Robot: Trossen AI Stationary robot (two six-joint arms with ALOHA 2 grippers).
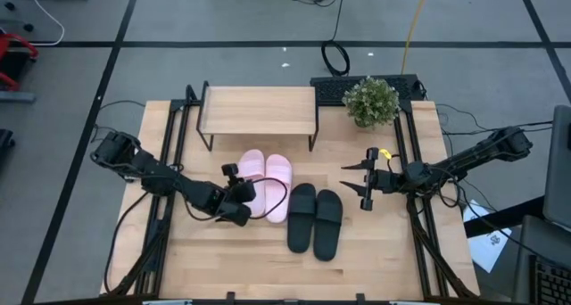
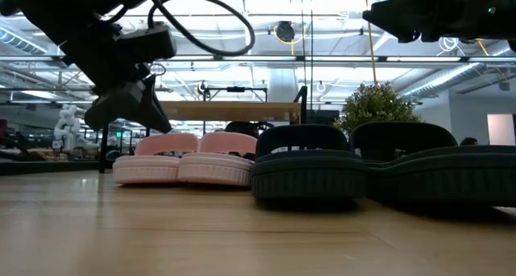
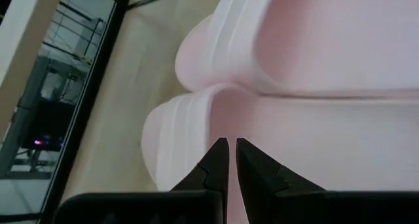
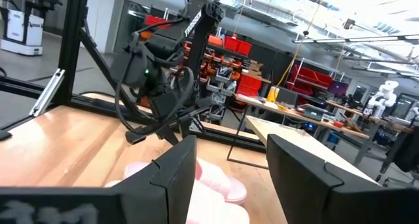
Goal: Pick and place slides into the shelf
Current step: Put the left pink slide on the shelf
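Observation:
The light pink pair of slides [image 1: 266, 185] lies side by side on the table, soles down, in front of the shelf [image 1: 259, 109]. The black pair [image 1: 315, 218] lies just to its right. My left gripper [image 1: 243, 207] is shut and sits low at the near-left side of the left pink slide [image 3: 294, 139], with its tips [image 3: 229, 149] over that slide's side. In the low view my left gripper [image 2: 149, 115] hangs over the left pink slide. My right gripper [image 1: 355, 182] is open and hovers above the table right of the black pair, touching nothing. My left gripper comes slanting down from the table's left at the near end of the left pink slide [image 3: 196, 119]. I cannot tell whether its shut fingertips touch the slide or hover just above it.
A potted plant [image 1: 371, 101] and a dark keyboard [image 1: 343, 88] stand at the far right, beside the shelf. Black frame rails [image 1: 169, 153] run along both table sides. Bare wood [image 1: 232, 260] lies between the slides and the near edge.

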